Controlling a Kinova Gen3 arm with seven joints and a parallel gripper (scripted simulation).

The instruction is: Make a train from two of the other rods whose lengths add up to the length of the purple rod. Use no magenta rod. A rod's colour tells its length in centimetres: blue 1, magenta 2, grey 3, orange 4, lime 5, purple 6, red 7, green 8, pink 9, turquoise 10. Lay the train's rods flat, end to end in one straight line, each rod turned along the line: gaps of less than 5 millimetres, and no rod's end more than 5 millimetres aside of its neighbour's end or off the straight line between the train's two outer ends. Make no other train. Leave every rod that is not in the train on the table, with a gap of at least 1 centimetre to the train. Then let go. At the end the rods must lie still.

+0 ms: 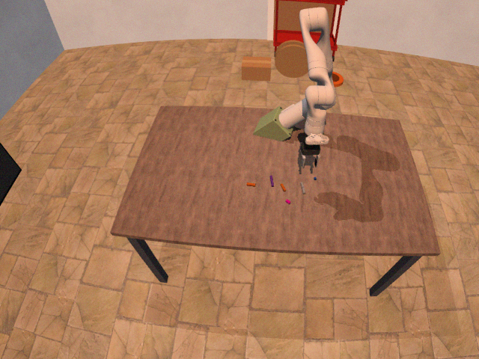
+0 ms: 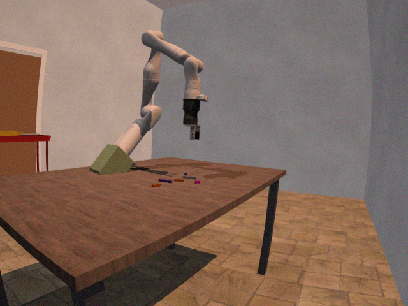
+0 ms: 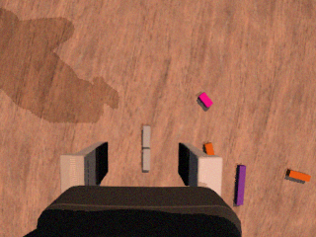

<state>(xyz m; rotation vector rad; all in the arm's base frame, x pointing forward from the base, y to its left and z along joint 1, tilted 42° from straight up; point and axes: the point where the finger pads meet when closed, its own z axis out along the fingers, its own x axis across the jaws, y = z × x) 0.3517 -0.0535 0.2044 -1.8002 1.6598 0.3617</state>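
Two grey rods [image 3: 146, 136] [image 3: 146, 160] lie flat, end to end in one straight line; the top and exterior views show them as one grey strip [image 1: 303, 188] [image 2: 189, 177]. My gripper [image 1: 308, 170] [image 2: 194, 135] [image 3: 143, 157] is open and empty, hanging well above them with the rods showing between its fingers. The purple rod [image 1: 272, 180] [image 2: 164, 180] [image 3: 241, 185] lies apart to one side. Two orange rods lie nearby, one [image 1: 283, 187] [image 2: 178, 180] [image 3: 208, 148] between the purple and grey rods, one [image 1: 251, 184] [image 2: 156, 185] [image 3: 299, 176] farther out.
A magenta rod [image 1: 287, 201] [image 2: 197, 182] [image 3: 205, 99] lies towards the table's front. A small blue rod [image 1: 314, 178] [image 2: 185, 173] lies just beyond the grey ones. The arm's olive base block [image 1: 272, 125] [image 2: 110, 159] stands at the table's back.
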